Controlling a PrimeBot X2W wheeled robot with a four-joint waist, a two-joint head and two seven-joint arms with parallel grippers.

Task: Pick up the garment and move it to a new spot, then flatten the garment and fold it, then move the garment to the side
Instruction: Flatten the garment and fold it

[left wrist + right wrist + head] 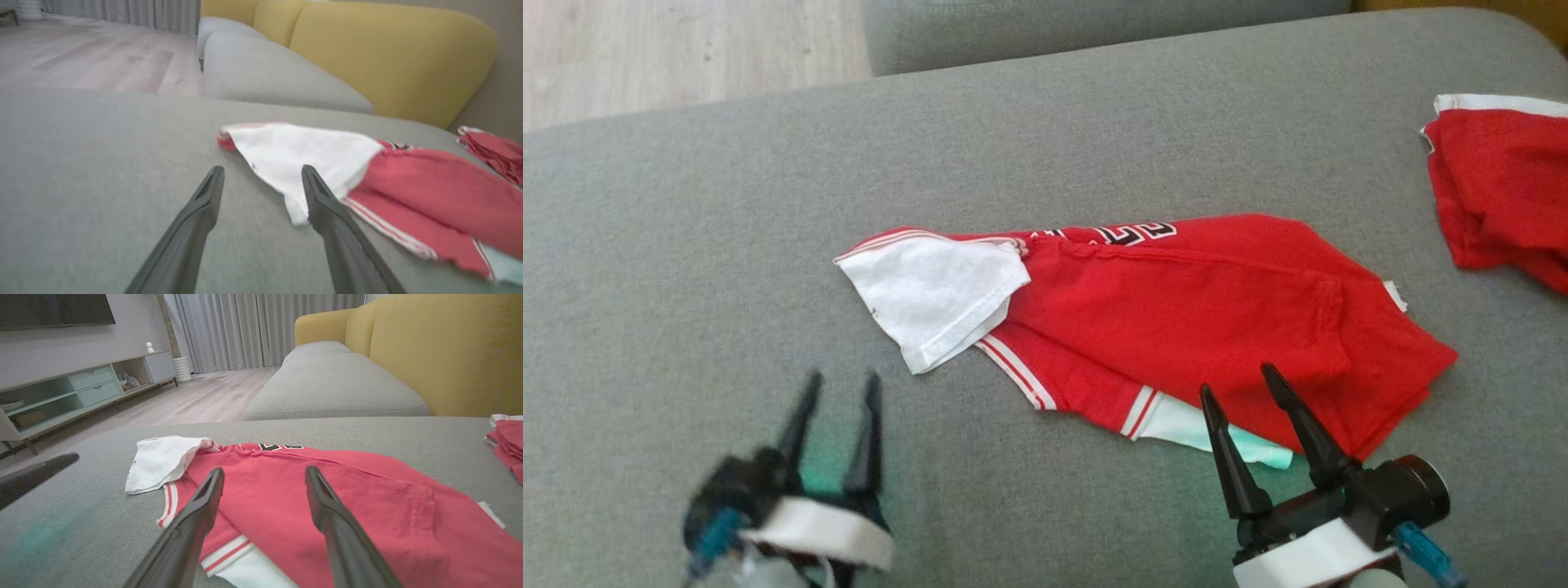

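Lying rumpled on the cushion point(686, 245), the red shirt point(1176, 310) is waiting for flattening; the left gripper point(843, 377) and right gripper point(1236, 380) are hovering at its near edge, spread and empty, seemingly lining up holds.

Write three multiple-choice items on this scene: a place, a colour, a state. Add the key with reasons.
1. Where on the sofa does the red pile lie? A. far right B. far left C. on the floor
2. The jersey's turned-over flap is: A. blue B. white C. yellow
3. The left hand is: A. shut on the flap B. shut on the pile C. open
Key: A, at the head view's right edge; B, plain white cloth; C, fingers apart, nothing between.
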